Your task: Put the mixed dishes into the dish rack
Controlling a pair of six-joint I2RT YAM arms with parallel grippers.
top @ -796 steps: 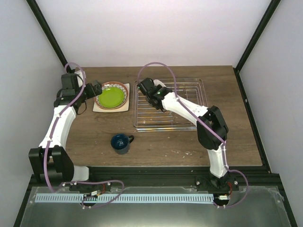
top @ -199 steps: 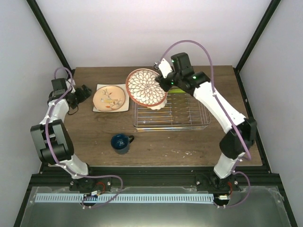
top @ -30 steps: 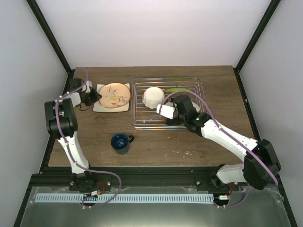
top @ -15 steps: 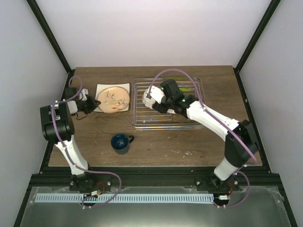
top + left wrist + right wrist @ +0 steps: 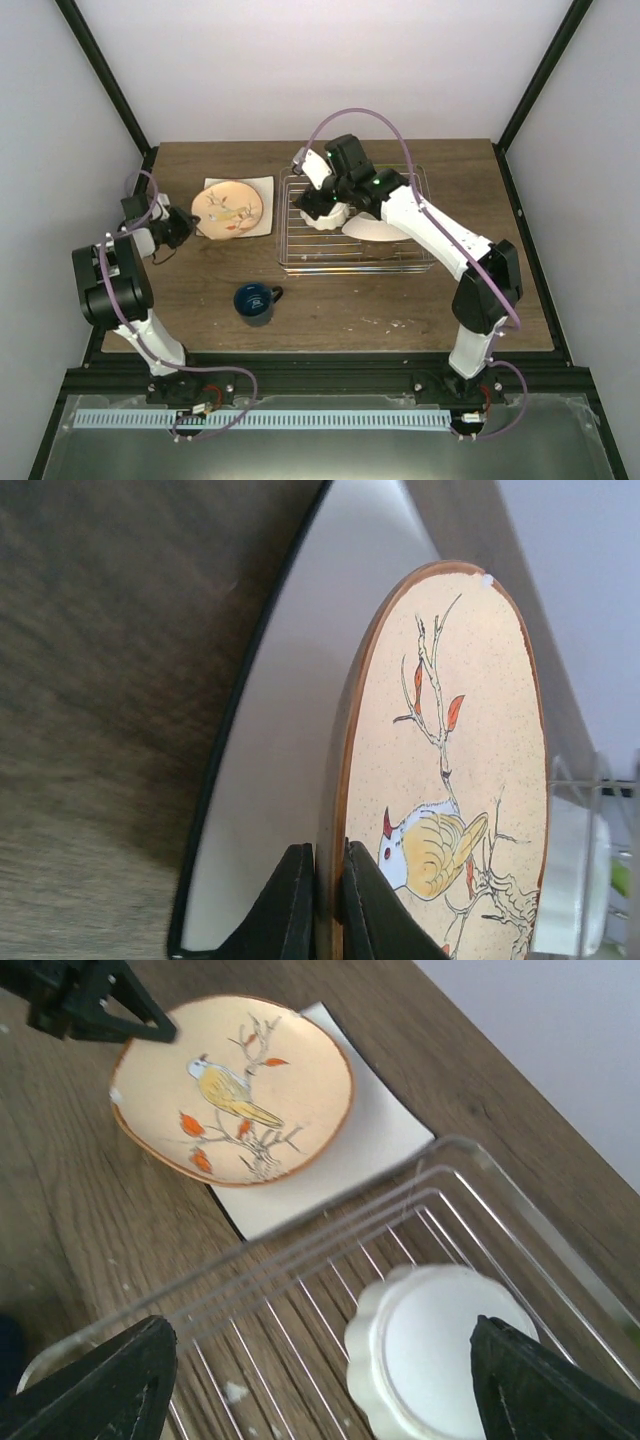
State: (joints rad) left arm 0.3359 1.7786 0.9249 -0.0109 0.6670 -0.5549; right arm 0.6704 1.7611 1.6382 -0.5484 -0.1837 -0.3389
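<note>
Three of the six dishes look loaded. The small white scalloped bowl (image 5: 325,217) sits inside the rectangular silver wire-grid dish rack (image 5: 330,262), towards its far left corner and apparently mouth down. A sliver of the lime-green round plate (image 5: 620,875) shows in the rack just right of the bowl, though how it lies there I cannot tell. The right gripper (image 5: 320,1360) hangs over the left end of the rack above the bowl, its fingers spread wide with nothing between them.

The other three dishes are outside the rack, all to its left on the brown wooden table (image 5: 400,310). The beige round plate painted with a bird and branches (image 5: 228,210) lies just left of the rack on top of the white square plate (image 5: 262,228). The left gripper (image 5: 328,880) is pinched tight on the beige plate's rim on the side away from the rack, and that edge looks tipped up off the square plate. The dark blue handled mug (image 5: 256,302) stands upright to the near left of the rack, well apart from both grippers.

By my reckoning the job is about half done: the beige plate is the step in hand, and the square plate and mug are untouched
</note>
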